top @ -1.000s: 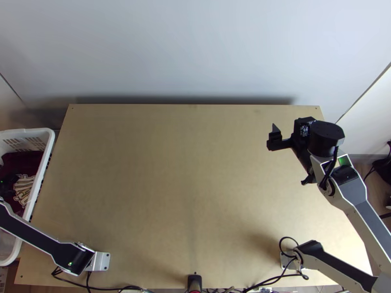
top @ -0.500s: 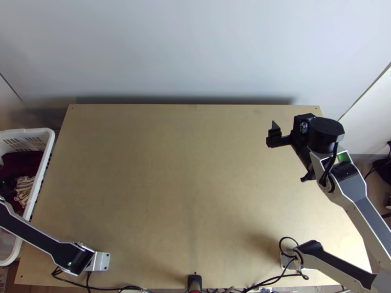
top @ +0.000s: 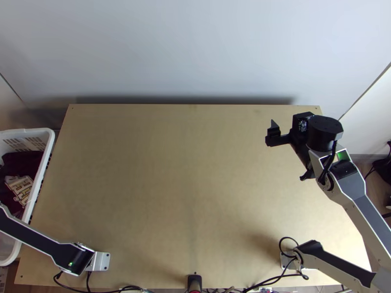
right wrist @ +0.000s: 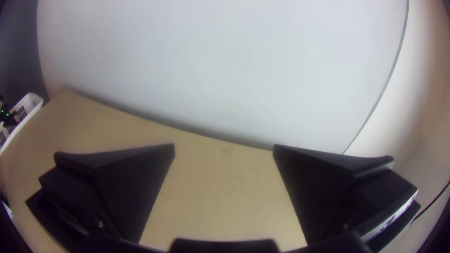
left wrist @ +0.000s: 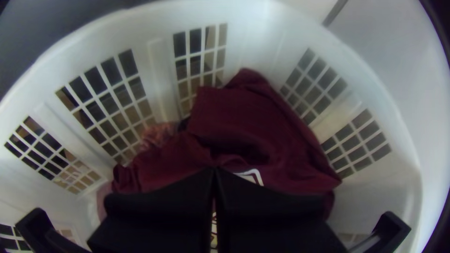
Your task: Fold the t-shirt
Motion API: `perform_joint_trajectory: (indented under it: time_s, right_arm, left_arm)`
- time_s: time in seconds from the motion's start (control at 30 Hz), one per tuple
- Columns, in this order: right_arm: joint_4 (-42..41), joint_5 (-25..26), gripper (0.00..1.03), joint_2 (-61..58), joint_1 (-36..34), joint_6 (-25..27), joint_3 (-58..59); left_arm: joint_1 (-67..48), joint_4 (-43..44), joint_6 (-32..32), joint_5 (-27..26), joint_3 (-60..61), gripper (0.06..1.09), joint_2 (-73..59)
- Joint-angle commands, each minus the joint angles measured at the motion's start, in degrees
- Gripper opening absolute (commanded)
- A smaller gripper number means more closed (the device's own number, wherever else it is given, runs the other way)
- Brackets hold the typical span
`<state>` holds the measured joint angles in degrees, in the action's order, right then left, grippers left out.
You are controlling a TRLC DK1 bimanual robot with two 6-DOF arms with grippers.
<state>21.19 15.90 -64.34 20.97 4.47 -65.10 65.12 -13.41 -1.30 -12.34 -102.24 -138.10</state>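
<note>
T-shirt (left wrist: pixel 253 124) lies bunched in the white basket (left wrist: pixel 158 75), just below and ahead of the left gripper (left wrist: pixel 214 169) — whose jaws are pressed together, though whether cloth is caught between them, you can't tell. Now, the job looks like getting a good bite: if they're empty, part the jaws over a raised fold, sink in, close on a thick pinch, then lift straight up so nothing snags on the basket wall. Right gripper (right wrist: pixel 225 147), jaws spread wide over the table (top: pixel 171 171) — have it ready for a second hold. And its lie? Heap's longer way runs roughly crosswise to the left jaws, one peak pointing out ahead of their tips; which end is collar or hem, you can't tell.
</note>
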Motion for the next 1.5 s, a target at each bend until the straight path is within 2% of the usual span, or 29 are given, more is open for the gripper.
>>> perform_joint_trajectory:
  time_s: [0.0, 0.23, 0.6, 0.97, 1.07, 1.33, 1.47]
  right_arm:
    - [-0.1, 0.0, 0.98, -0.1, 0.1, -0.2, 0.1]
    - [-0.3, 0.1, 0.98, 0.1, 0.2, -0.2, 0.1]
    - [-0.3, 0.1, 0.98, 4.0, -0.1, -0.3, 2.2]
    - [-0.6, 0.1, 0.98, 8.3, -1.0, -0.7, 4.9]
    - [-0.7, 0.1, 0.98, 10.4, -1.4, -1.4, 7.2]
    - [-0.7, 0.0, 0.98, 17.0, -3.2, -2.5, 13.5]
    - [-0.7, 0.0, 0.98, 20.3, -4.5, -3.5, 16.4]
  left_arm:
    - [0.4, -3.0, 4.3, -5.1, 0.0, 0.10, 9.2]
    - [-1.3, -7.4, 8.9, -11.0, -0.6, 0.10, 23.2]
    - [-8.6, -21.5, 12.0, -16.9, -6.0, 0.10, 43.0]
    - [-25.8, -29.7, 10.4, -16.8, 4.1, 0.10, 61.8]
    - [-34.6, -30.8, 10.6, -13.6, 8.1, 0.10, 66.8]
    - [-69.0, -29.6, 16.2, 6.4, 18.4, 0.10, 71.5]
    - [-84.0, -25.8, 19.8, 12.1, 20.9, 0.10, 68.9]
